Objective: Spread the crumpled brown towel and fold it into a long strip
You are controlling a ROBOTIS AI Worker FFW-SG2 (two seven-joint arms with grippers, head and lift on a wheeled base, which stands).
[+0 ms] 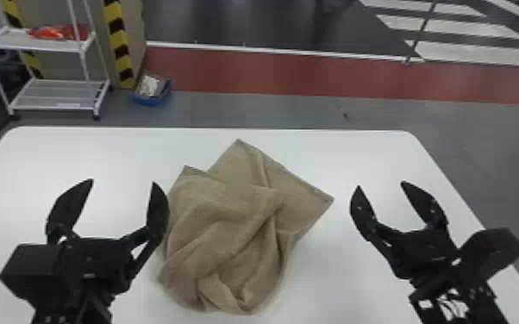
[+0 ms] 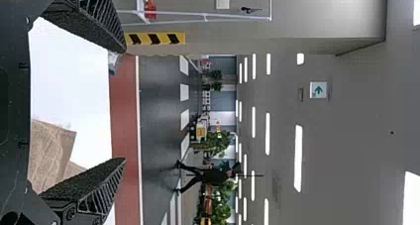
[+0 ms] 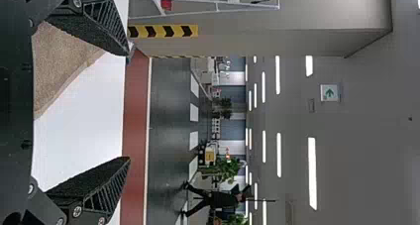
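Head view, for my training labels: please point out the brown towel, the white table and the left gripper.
Brown towel point(image 1: 228, 211): head view, on the middle of the crumpled cloth.
White table point(image 1: 357, 155): head view, on its bare top toward the far right.
Left gripper point(image 1: 123, 181): head view, midway between its open fingertips.

Industrial hall or workshop, by the look. Head view: rack point(image 1: 39, 44) and hazard tape point(image 1: 117, 38) upper left, red lane point(image 1: 250, 71) across top, floor stripes point(image 1: 448, 26) upper right. Left wrist view: strip lights point(image 2: 298, 158), arrow sign point(image 2: 318, 89).
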